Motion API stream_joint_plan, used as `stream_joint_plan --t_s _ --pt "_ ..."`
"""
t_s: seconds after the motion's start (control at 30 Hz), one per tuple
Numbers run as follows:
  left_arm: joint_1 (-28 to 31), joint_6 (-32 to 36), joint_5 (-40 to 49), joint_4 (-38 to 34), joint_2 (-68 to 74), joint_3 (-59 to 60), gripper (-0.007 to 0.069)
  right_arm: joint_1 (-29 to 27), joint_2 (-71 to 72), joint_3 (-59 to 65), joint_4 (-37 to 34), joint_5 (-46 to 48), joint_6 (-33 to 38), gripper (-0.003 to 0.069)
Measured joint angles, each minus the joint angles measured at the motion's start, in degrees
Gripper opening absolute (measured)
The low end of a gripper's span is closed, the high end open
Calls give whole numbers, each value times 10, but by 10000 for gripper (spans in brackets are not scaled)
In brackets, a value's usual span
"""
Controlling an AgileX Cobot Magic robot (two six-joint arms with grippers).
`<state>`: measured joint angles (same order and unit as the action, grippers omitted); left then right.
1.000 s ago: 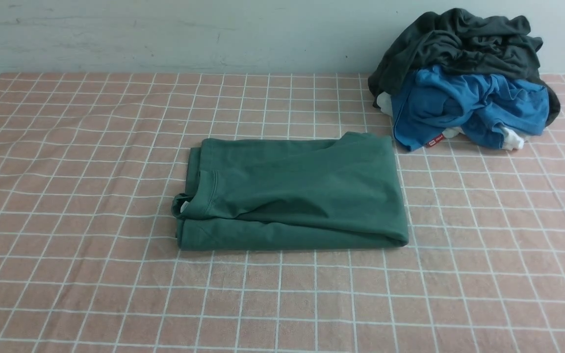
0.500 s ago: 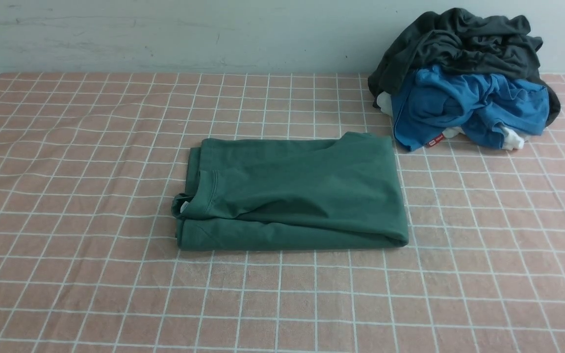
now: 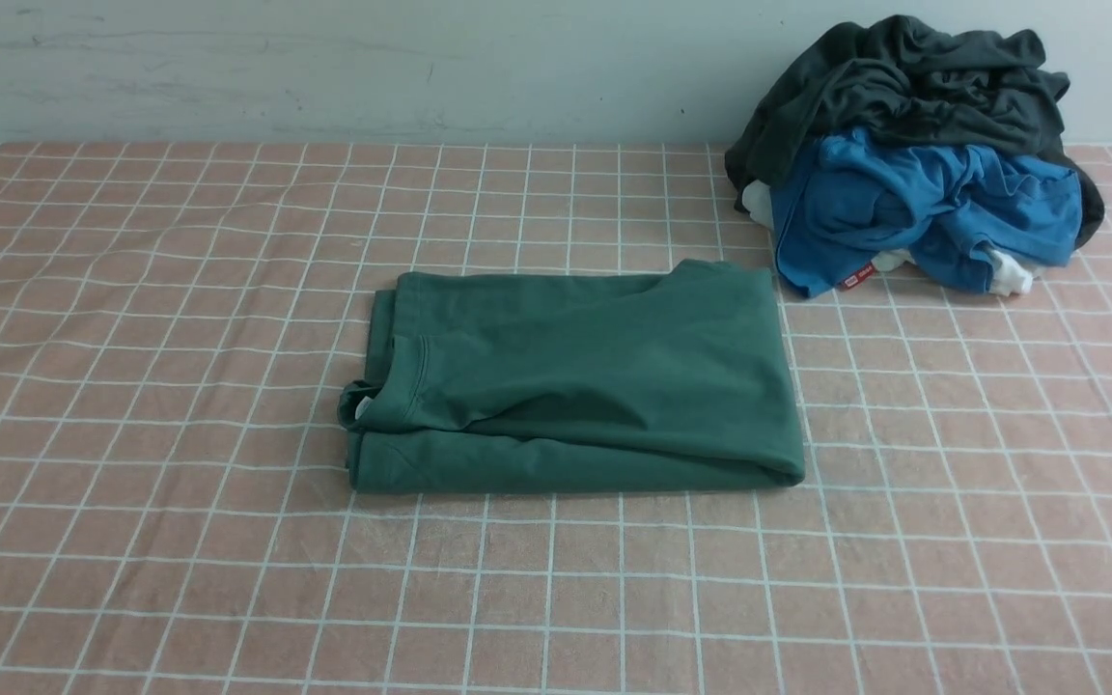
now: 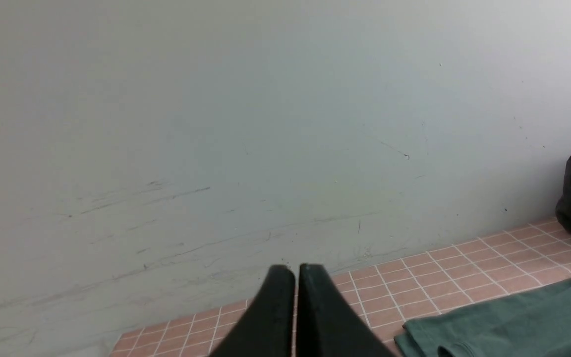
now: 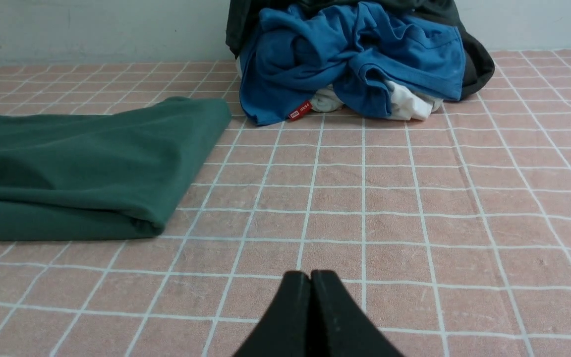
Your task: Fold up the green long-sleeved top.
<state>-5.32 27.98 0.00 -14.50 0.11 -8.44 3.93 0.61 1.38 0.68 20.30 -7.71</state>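
Green top (image 3: 575,381) lies mid-table on the pink checked cloth (image 3: 131,386) as a flat, layered rectangle, so I judge the folding done or nearly so, with at most a last fold or some smoothing left. Its long axis runs from 9 to 3 o'clock in the front view, collar (image 3: 392,386) at 9 and the folded edge at 3, with the clothes pile (image 3: 913,164) beyond at about 1 o'clock. Both the left gripper (image 4: 295,270) and right gripper (image 5: 310,275) are off the top, jaws together, holding nothing.

A pale grey-blue wall (image 3: 324,68), faintly scuffed, rises behind a table covered in pink white-gridded cloth (image 3: 131,386).
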Motion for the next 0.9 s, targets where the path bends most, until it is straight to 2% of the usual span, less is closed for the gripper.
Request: stream_joint_plan --t_s 0.43,0.73,0.83,0.87,0.9 --pt "0 0 0 0 -1 1 -1 0 0 0 -1 1 0 -10" --pt "10 -3 0 16 -7 88 -1 0 0 0 -7 1 0 -10" --pt "17 -49 109 26 -7 100 -1 -1 0 0 -7 2 0 -10" --pt "18 -53 116 26 -7 101 -1 -1 0 0 -7 2 0 -10" --pt "23 -88 171 32 -7 101 -1 -1 0 0 -7 2 0 -10"
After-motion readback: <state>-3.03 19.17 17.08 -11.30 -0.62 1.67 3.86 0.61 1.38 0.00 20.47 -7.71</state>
